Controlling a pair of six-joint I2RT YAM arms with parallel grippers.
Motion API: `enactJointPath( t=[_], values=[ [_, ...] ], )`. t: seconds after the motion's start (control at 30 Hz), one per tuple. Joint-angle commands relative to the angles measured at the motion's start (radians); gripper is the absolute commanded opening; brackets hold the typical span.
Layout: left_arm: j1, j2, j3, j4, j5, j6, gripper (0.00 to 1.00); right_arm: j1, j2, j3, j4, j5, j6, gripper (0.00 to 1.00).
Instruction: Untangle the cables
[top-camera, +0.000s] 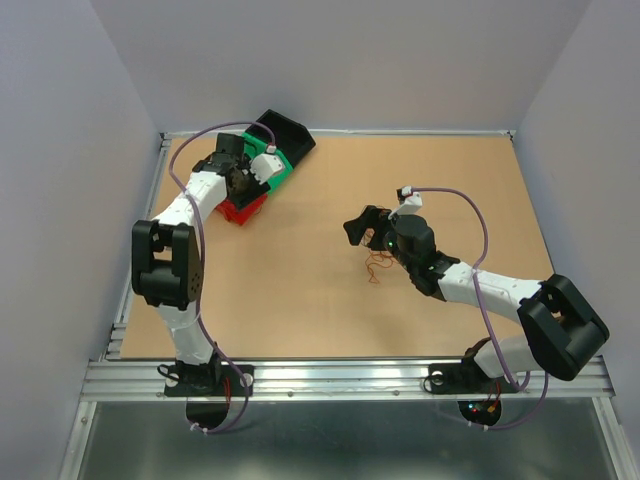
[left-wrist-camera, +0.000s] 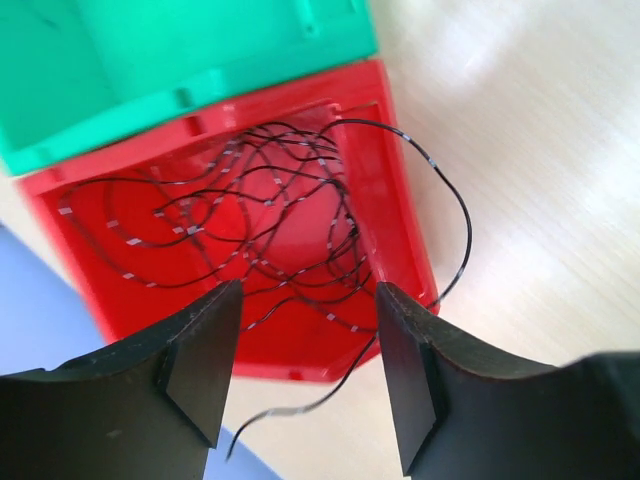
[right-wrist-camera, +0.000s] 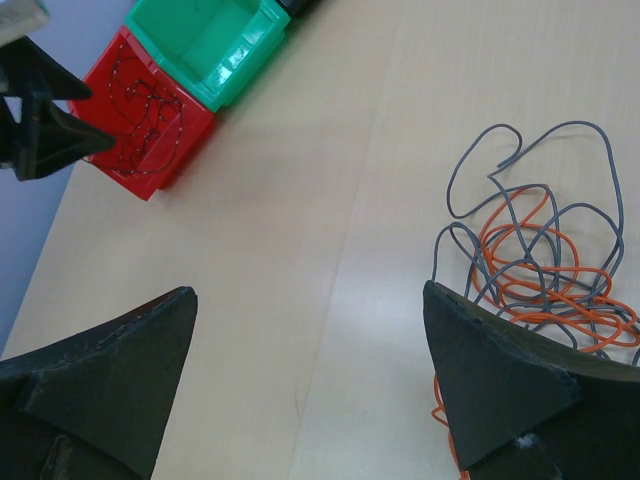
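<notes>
L claw (left-wrist-camera: 308, 295) open over red bin (left-wrist-camera: 400, 230) w/ black cable (left-wrist-camera: 270, 200) coiled inside, one loop spilling over its wall; R claw (right-wrist-camera: 308, 295) open above desk (right-wrist-camera: 330, 200), orange+grey cables (right-wrist-camera: 540, 270) tangled beside one finger.

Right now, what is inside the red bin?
The red bin holds a loose tangle of thin black wire with pale bands; one loop spills out past a side wall. The left tool hides its near corners, so that part cannot be checked.

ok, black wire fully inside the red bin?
No. Most of the black wire lies in the red bin, but a loop spills over its wall.
</notes>
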Motion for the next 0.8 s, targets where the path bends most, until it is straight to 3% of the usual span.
enactJointPath(
  t=[0.0, 0.33, 0.43, 0.6, 0.77],
  values=[
    [-0.005, -0.147, 0.012, -0.005, 0.074, 0.02, 0.69, -0.001, -0.02, -0.011, 0.055, 0.0, -0.019, 1.0],
    [-0.028, -0.165, -0.121, -0.035, 0.105, 0.069, 0.89, -0.001, -0.021, -0.01, 0.056, -0.003, -0.019, 1.0],
    [-0.045, -0.148, -0.141, -0.024, 0.094, 0.067, 0.91, -0.001, -0.017, -0.01, 0.055, -0.003, -0.019, 1.0],
    [-0.06, -0.112, -0.144, 0.008, 0.082, 0.063, 0.88, -0.001, -0.017, -0.01, 0.056, -0.001, -0.02, 1.0],
    [-0.059, -0.05, -0.117, 0.057, 0.013, 0.06, 0.77, -0.001, -0.017, -0.01, 0.055, -0.003, -0.017, 1.0]
  ],
)
